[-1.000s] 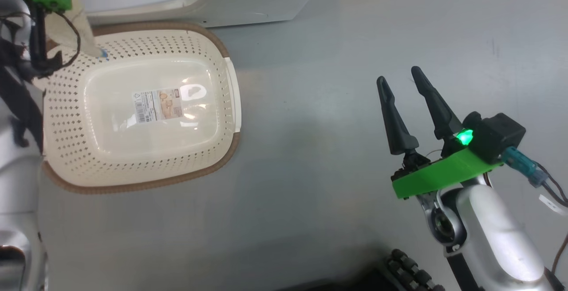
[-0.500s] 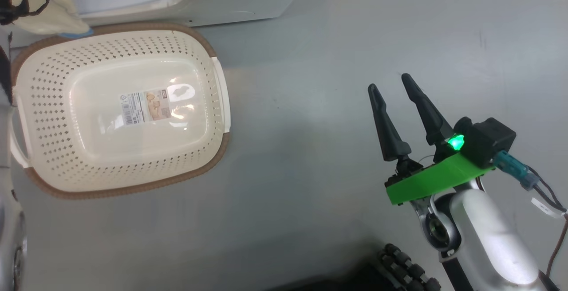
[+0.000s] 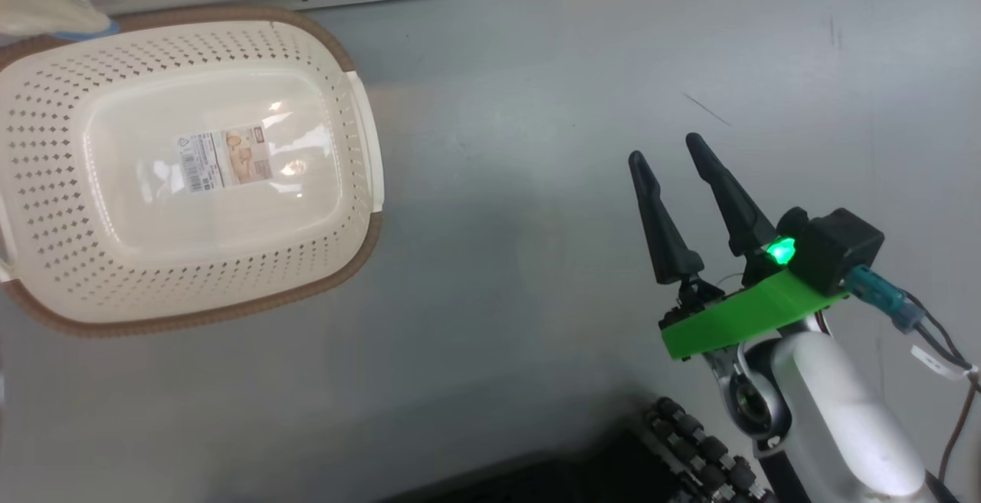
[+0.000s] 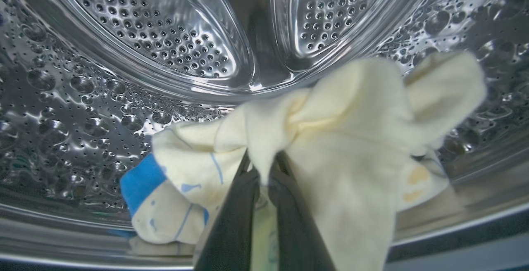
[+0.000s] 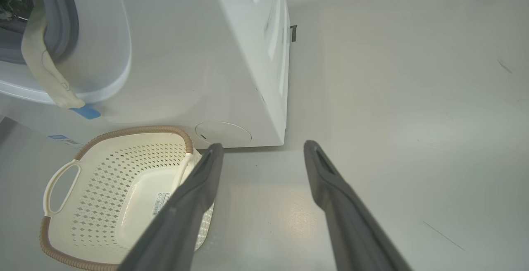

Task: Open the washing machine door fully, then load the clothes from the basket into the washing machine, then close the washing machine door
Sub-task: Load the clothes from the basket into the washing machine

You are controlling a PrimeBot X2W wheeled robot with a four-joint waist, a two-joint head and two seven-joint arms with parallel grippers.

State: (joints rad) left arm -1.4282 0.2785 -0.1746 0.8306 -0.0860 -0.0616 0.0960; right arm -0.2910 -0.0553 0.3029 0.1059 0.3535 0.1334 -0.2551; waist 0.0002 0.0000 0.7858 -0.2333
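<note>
Left wrist view first, pls – what's the left gripper [image 4: 263,167] on?
– It's inside the washing machine [image 5: 198,56], well into the perforated steel drum [image 4: 82,97]. Its two dark fingers [image 4: 233,221] sit close together, clamped on the clothes [image 4: 343,139]: cream cotton bunched over the tips, w/ a bright blue patch [image 4: 140,182] & thin blue lines on one fold, faint orange marks [image 4: 415,176] on the other.
So the clothes are all inside the washing machine?
– Not quite. Right wrist view: a cream strip [image 5: 41,64] trails out of the washing machine's opening, over the grey gasket [image 5: 62,19] & down the white front, w/ a blue end [image 5: 84,112] at the bottom.
And the basket [image 3: 46,181]?
– On the grey floor [image 3: 552,104] right in front of the washing machine, below its opening; touching the front or just off it, can't tell. Perforated cream walls, brown rim [image 5: 136,129], white handle [image 5: 62,184], label sticker [image 3: 224,158] on its glossy bottom. The strip's blue end hangs above the rim side nearest the washing machine.
And the right gripper [image 3: 664,147]?
– Also out front of the washing machine, but off past its corner & well apart from it, over the floor. Fingers [image 5: 186,205] spread wide, floor showing btwn them. Green mount [image 3: 736,315] & a lit green lamp [image 3: 780,250] behind them, w/ a blue plug [image 3: 881,296] at the side. Pale forearm [image 3: 835,411] runs back from the mount, away from the washing machine.
Anything else on the washing machine?
– Round cover [image 5: 223,131] low on its front, near that corner.
</note>
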